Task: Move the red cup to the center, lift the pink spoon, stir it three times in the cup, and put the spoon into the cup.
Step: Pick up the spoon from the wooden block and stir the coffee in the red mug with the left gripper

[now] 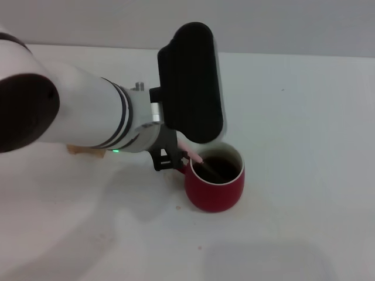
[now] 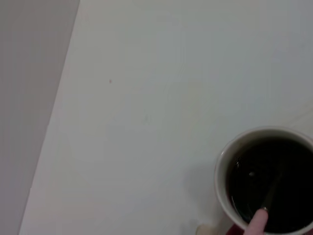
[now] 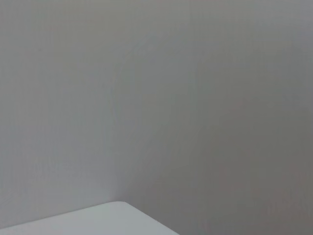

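From the head view we see the cup (image 1: 215,181) standing upright near the middle of the table (image 1: 304,117), a little toward its front edge, well apart from both side edges. The spoon (image 1: 196,157) leans over the cup's left rim, its pink handle rising toward the left gripper (image 1: 174,158), its bowl end down in the dark liquid. The left arm's black housing hides most of the fingers; they are by the handle top, but we cannot tell how wide the jaws stand. A tan block (image 1: 85,151) peeks out under the arm, toward the left edge.

In the left wrist view the cup (image 2: 221,196) shows from above, its white rim around dark liquid, and the spoon's pink tip (image 2: 257,223) enters at the near rim. No fingers show.

The right wrist view shows only wall and a table corner (image 3: 98,218); the right gripper is out of sight, parked.

We judge the spoon light, stiff and smooth, so it may slip or swivel; hold it high on the handle. The cup is heavy, brittle ceramic and full: stir gently, or it spills.
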